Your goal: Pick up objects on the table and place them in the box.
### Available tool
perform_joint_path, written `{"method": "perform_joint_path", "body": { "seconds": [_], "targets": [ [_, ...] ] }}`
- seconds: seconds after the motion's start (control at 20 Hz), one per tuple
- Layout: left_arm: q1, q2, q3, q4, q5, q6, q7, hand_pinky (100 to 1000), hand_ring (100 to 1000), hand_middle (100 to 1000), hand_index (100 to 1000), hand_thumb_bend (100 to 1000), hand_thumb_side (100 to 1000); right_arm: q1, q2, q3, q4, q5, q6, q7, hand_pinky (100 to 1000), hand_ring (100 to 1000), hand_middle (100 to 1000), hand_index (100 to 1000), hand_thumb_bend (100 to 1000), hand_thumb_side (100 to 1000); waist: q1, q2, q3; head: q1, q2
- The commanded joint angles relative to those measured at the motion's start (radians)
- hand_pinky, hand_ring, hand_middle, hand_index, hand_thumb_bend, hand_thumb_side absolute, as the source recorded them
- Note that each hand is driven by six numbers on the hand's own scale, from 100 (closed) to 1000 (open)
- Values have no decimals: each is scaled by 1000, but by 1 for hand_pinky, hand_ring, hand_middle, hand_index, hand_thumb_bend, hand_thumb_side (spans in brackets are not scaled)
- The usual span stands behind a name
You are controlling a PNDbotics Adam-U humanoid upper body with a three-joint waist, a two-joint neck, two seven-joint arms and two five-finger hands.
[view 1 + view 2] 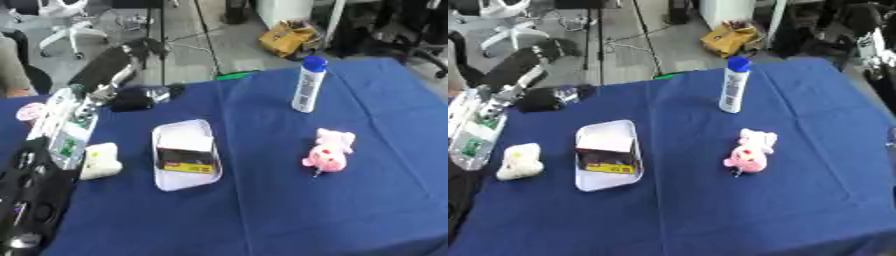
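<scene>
A shallow white box (166,177) lies left of centre on the blue table, and it holds a black and yellow item (185,161). A cream soft toy (101,161) rests just left of the box. To the right lies a pink plush toy (328,150). A white bottle with a blue cap (306,85) stands upright at the back. My left arm runs up the left edge, and its black hand (131,100) hovers near the table's far left edge, behind the box and apart from it. Something shiny shows at the hand's tip. My right hand shows partly at the right edge.
The blue cloth (289,215) covers the whole table. A small pink thing (31,111) sits at the far left beside my forearm. Beyond the far edge are office chairs, a stand and a yellow bag (289,37) on the floor.
</scene>
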Motion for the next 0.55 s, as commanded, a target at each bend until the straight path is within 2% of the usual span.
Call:
{"method": "perform_joint_path", "body": {
  "seconds": [0.05,0.1,0.2,0.35,0.55],
  "targets": [
    [26,42,45,-98,169,56,152,851,832,874,883,609,941,-11,-18,-12,-8,-5,-2,0,791,795,782,909,294,688,-12,-10,2,0,-2],
    [49,45,56,-118,211,65,181,834,817,860,879,537,959,-12,-18,-12,-8,-5,-2,0,792,796,783,910,293,688,-12,-8,5,2,-2],
    [116,57,83,-174,312,77,242,832,814,857,879,531,958,-13,-18,-13,-10,-5,-2,-1,792,795,783,910,293,688,-12,-4,8,7,1],
    [207,69,112,-220,445,93,282,822,805,850,879,506,948,-15,-18,-13,-12,-6,-3,-1,792,795,783,910,289,686,-13,-2,16,6,9],
    [248,69,137,-235,541,94,309,814,798,843,877,503,942,-14,-17,-13,-13,-7,-3,-1,792,796,783,910,288,684,-15,-1,19,9,13]
  ]
}}
